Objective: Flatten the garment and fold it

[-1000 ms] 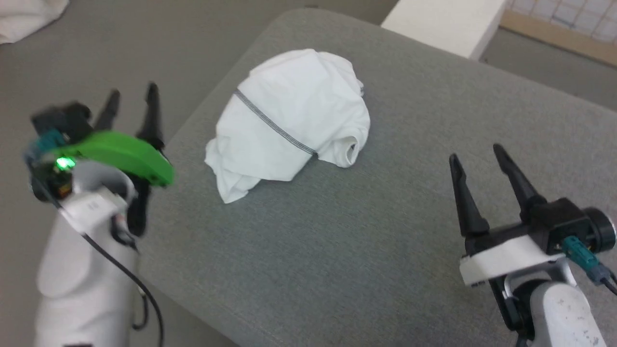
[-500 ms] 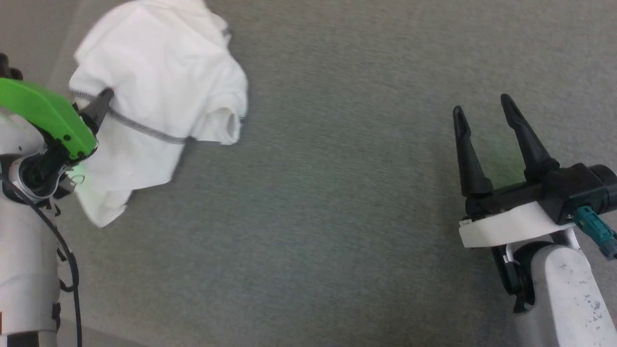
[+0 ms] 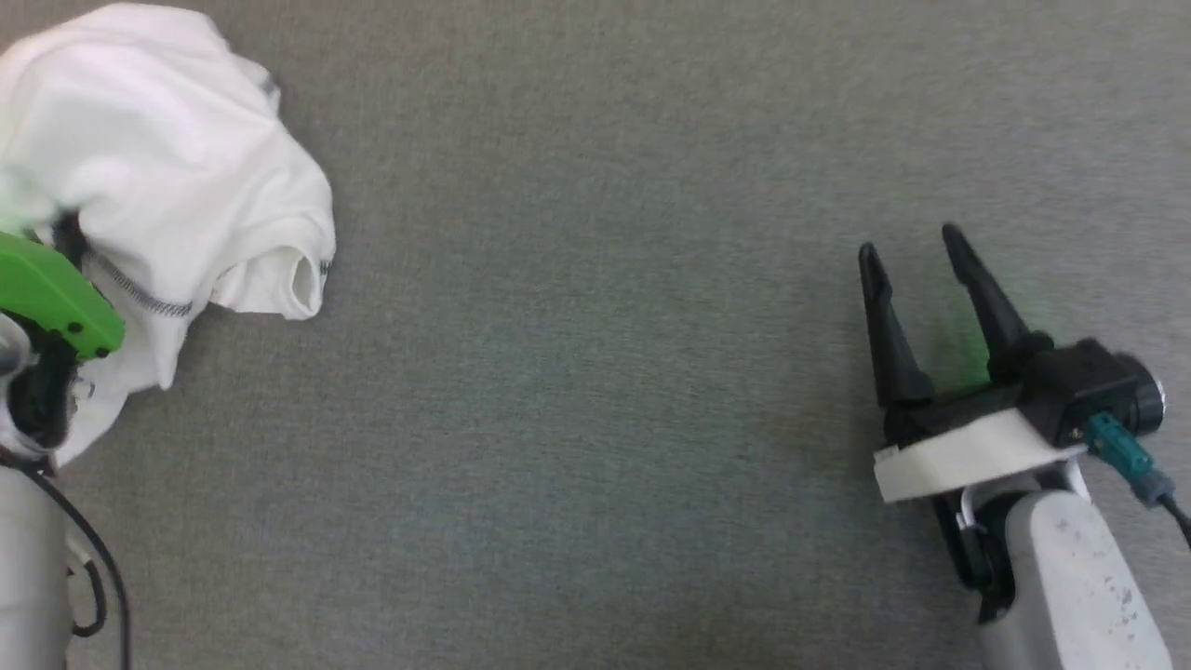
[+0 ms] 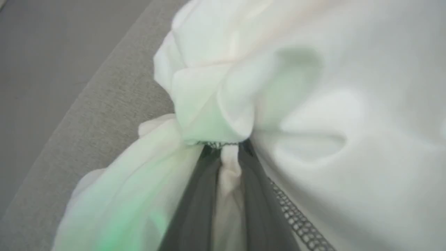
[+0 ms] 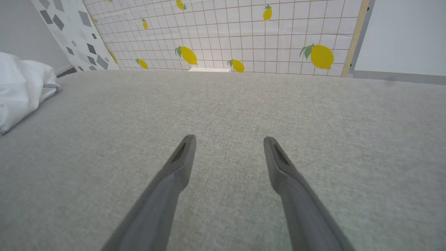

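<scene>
Lying in a crumpled heap at the far left of the head view, the white short-sleeved T-shirt [image 3: 177,158] of thin fabric rests on the grey woven-fabric surface [image 3: 595,391], with one rolled sleeve opening [image 3: 302,279] turned toward the middle. A grey contrast-stitched seam [image 3: 140,293] runs across its lower folds. The left gripper [image 3: 65,231], topped by a bright green plastic cover [image 3: 51,293], reaches into the heap from the left edge. In the left wrist view its two dark fingers [image 4: 195,202] are drawn nearly together with a thin pinch of the white cloth caught between them. The rest of the shirt bulges above and to the right of the tips. The rounded edge of the surface and a smooth grey floor [image 4: 41,52] lie off to that view's left. A broad stretch of grey weave separates the shirt from the right gripper [image 3: 907,244], which hovers at the lower right of the head view, well apart from the cloth. Its two long dark fingers stand spread wide with nothing between them, and a teal connector [image 3: 1121,451] juts from its black body. In the right wrist view those fingers point across the surface toward a white tiled wall printed with yellow lemons [image 5: 244,31].
</scene>
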